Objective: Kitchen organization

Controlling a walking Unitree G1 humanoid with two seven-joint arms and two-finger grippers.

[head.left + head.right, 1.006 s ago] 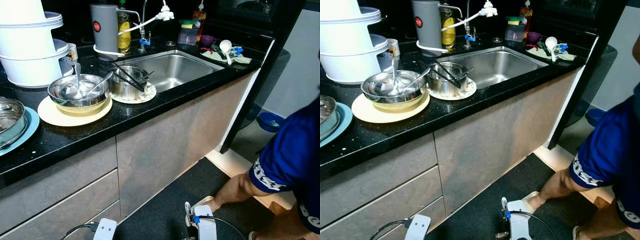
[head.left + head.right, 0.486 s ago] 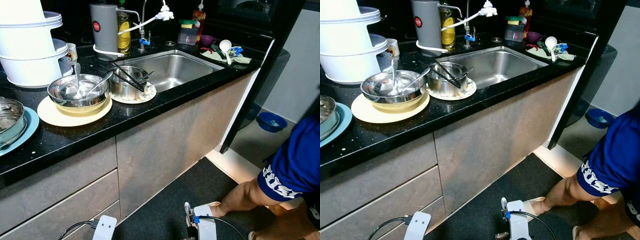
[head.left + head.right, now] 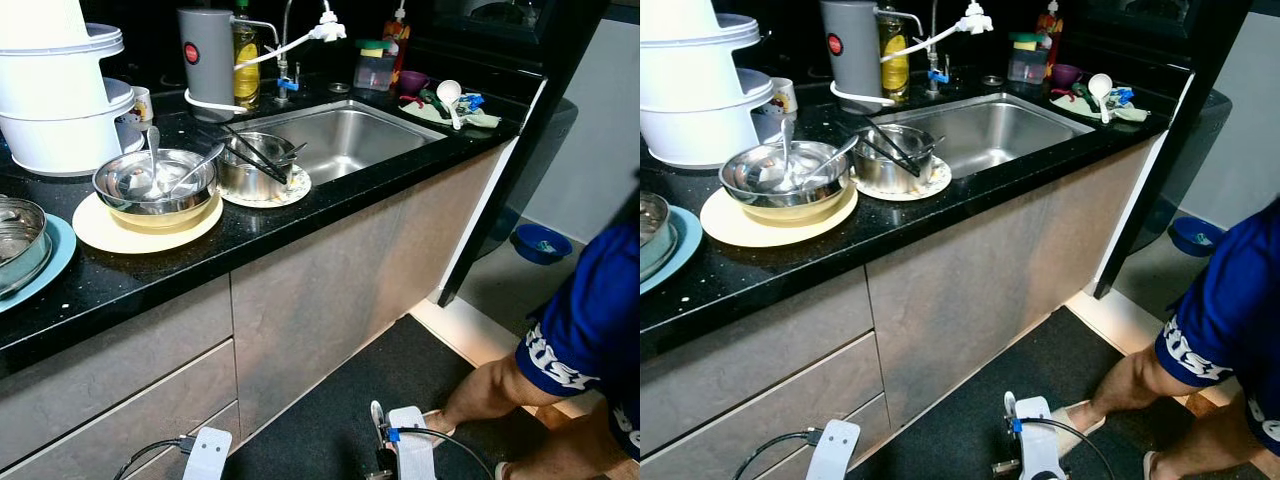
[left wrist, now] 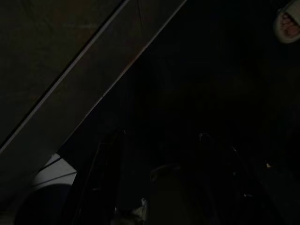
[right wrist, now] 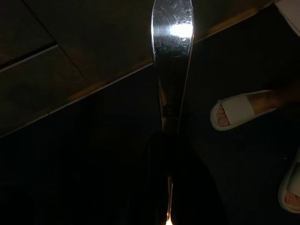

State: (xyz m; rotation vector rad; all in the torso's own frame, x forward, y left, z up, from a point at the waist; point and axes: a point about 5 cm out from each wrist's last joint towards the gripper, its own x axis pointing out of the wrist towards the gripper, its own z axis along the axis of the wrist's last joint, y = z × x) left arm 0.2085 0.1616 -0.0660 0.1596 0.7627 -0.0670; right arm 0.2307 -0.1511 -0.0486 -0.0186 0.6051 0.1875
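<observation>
My right gripper [image 5: 169, 140] hangs low in front of the cabinets, shut on a shiny flat metal utensil [image 5: 172, 51] that sticks out past the fingers; its tip [image 3: 376, 412] shows above the wrist. My left gripper [image 4: 159, 159] hangs idle in the shade with its fingers apart and nothing between them. On the black counter [image 3: 260, 230] a steel bowl [image 3: 157, 180] with spoons sits on a cream plate. Beside it stands a small steel pot [image 3: 255, 162] with black utensils across it. The steel sink [image 3: 345, 135] lies further right.
A person in blue shorts stands at the right, with a sandalled foot [image 5: 234, 110] close to my right gripper. Stacked white containers [image 3: 60, 90] and a steel bowl on a blue plate [image 3: 20, 245] stand at the left. A blue bowl [image 3: 537, 243] lies on the floor.
The person has pulled back to the right and their leg has shifted. Both my arms hang as before, and the counter items have not moved.
</observation>
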